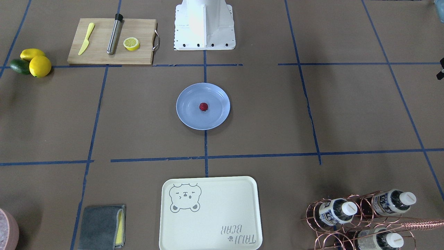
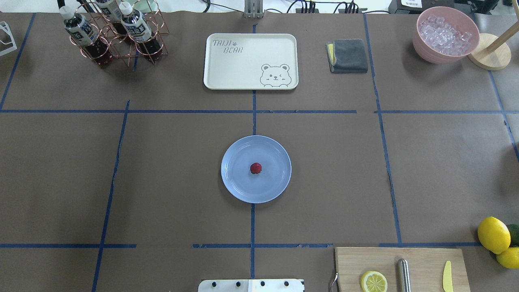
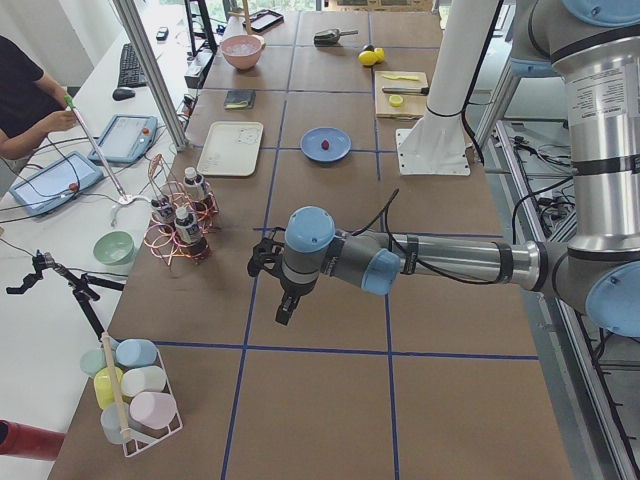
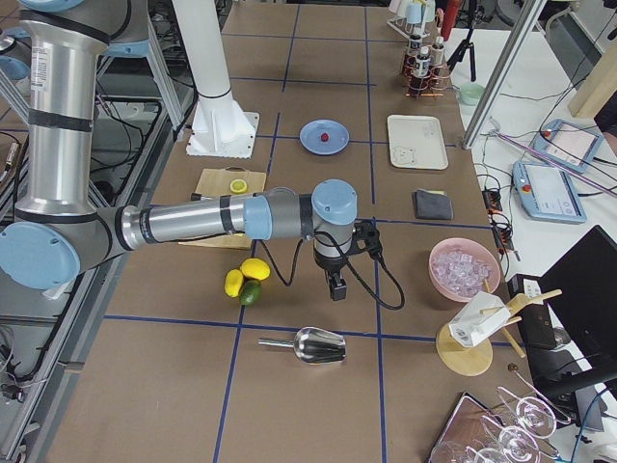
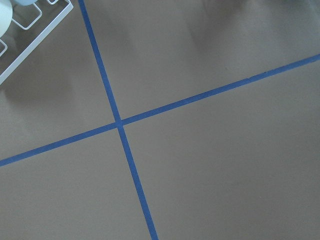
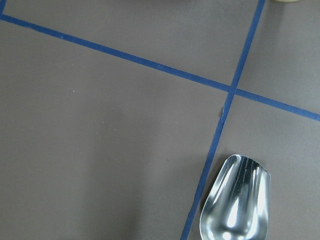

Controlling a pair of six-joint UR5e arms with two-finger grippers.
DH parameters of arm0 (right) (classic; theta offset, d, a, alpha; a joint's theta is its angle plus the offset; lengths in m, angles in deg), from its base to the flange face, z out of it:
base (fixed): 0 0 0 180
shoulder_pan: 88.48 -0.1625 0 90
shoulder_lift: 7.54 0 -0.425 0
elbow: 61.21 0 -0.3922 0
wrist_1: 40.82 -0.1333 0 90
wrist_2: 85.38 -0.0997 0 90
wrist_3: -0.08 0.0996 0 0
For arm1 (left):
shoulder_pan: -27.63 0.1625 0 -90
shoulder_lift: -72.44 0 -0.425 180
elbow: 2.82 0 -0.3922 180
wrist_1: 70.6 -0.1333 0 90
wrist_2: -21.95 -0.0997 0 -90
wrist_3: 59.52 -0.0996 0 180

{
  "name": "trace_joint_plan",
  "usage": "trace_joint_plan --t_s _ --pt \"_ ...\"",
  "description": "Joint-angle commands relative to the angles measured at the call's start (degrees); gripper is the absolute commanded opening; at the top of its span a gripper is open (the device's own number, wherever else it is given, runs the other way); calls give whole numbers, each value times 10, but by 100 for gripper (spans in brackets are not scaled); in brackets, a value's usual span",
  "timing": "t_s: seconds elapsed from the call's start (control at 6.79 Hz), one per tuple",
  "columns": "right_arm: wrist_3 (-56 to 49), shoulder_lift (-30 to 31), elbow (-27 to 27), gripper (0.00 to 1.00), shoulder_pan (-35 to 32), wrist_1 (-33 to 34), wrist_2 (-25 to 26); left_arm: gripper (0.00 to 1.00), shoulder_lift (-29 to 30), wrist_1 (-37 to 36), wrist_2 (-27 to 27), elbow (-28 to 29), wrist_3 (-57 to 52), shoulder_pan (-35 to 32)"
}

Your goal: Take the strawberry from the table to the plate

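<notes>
While the tray (image 2: 235, 69) reads "TAIJI BEAR", the plate (image 2: 239, 184) holds the strawberry (image 2: 256, 168).

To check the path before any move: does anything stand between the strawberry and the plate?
Nothing visible does. The strawberry already lies on the plate, near its middle, and no other thing is on the plate.

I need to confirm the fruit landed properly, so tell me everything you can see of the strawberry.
The strawberry is a tiny, rounded, dark-red berry. It is too small in these views to show its skin or green top clearly. It looks whole. It lies near the middle of the round, glossy light-blue plate, on the flat floor and well inside the rim. It casts a small shadow beside itself. Only the plate touches it, and nothing holds or covers it.
</notes>
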Motion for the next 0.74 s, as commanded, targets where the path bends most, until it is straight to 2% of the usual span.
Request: trace_joint_plan --t_s 0.0,0.15,0.29,0.59 --pt "2 -1 8 100 -1 -3 0 100 -4 -74 2 -5 3 0" --pt "16 -2 6 100 -1 -3 4 100 3 -124 2 -8 3 0" --pt "35 0 -1 100 -1 -3 5 100 2 -126 2 -2 2 0" --pt "28 4 -7 100 -1 -3 54 100 3 -126 -2 -2 1 0"
